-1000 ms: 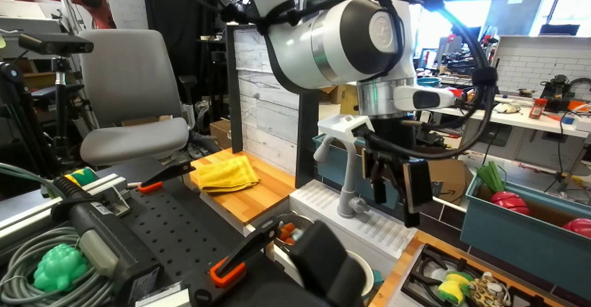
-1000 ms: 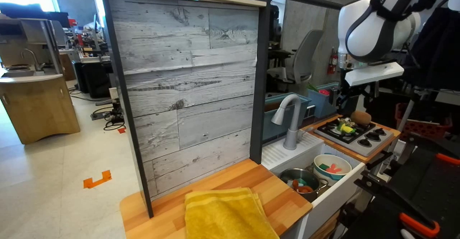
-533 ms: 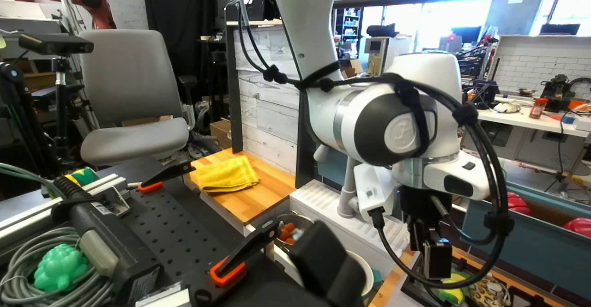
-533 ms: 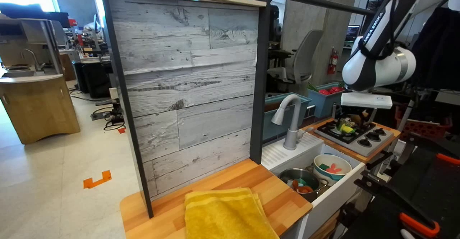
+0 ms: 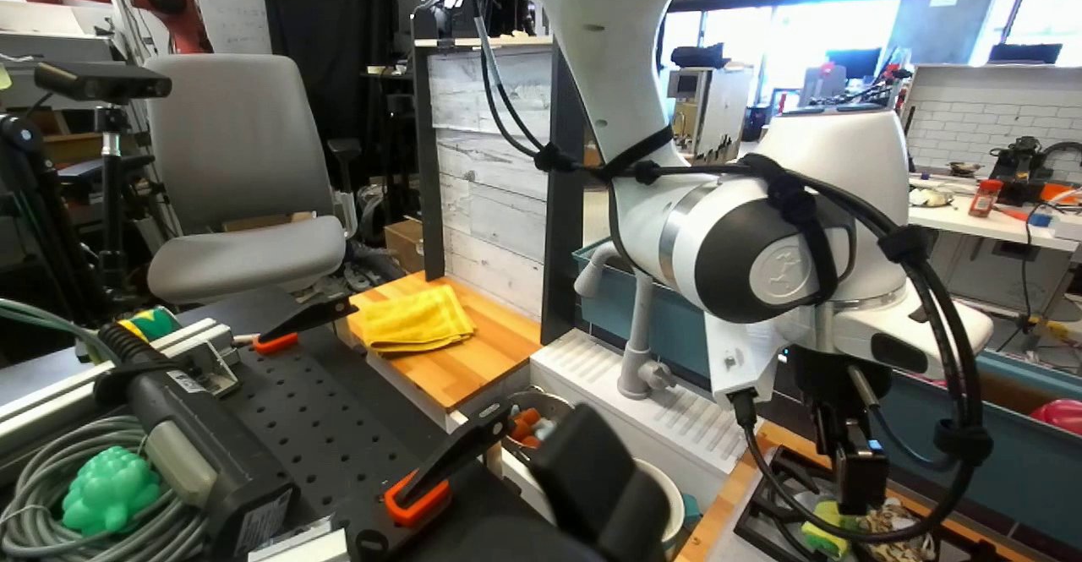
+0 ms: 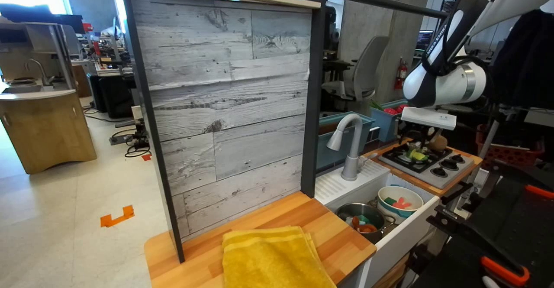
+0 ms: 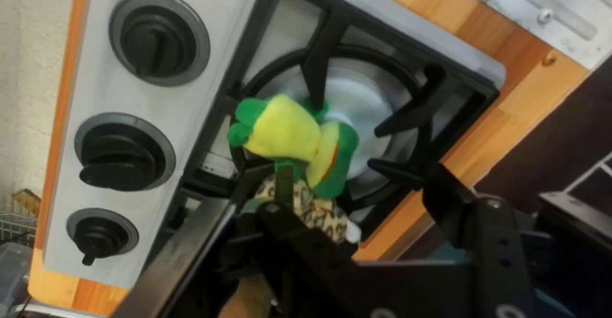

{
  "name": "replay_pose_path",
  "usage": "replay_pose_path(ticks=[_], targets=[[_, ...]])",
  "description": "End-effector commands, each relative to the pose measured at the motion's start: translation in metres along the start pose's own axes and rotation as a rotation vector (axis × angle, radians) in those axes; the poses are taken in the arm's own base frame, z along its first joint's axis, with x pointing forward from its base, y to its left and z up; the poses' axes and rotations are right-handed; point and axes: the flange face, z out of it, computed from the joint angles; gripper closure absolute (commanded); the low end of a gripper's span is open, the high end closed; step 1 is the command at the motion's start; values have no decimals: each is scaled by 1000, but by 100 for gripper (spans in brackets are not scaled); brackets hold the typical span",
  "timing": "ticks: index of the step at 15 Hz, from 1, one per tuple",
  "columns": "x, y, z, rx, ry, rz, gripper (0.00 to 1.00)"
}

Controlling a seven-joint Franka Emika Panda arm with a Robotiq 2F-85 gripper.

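Over the stove (image 7: pixel 224 2), the gripper (image 5: pixel 849 467), spread and empty, has just come down, which likely puts within reach the leopard toy (image 7: pixel 327 217) below and the yellow toy (image 7: pixel 287 129) at its eleven o'clock in the wrist view.

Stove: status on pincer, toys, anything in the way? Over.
Pincer open above stove. Yellow toy on grate. Spotted toy close beside it, partly hidden by pincer; may crowd a grip.
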Motion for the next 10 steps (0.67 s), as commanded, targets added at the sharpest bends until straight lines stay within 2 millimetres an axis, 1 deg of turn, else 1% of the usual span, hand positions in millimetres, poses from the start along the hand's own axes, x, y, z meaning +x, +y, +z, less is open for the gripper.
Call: replay_pose_path(ticks=[1, 2, 4, 5, 6, 7, 8, 9, 10], targets=[[23, -1, -5, 18, 53, 7, 21], [26, -1, -3, 4, 57, 2, 24], [29, 0, 1, -5, 62, -8, 33], [29, 0, 4, -11, 59, -11, 36], [29, 0, 7, -18, 57, -15, 36], [27, -1, 11, -21, 46, -20, 45], [25, -2, 15, -26, 40, -28, 45], [22, -3, 19, -33, 29, -37, 48], [19, -3, 24, -45, 26, -48, 54]])
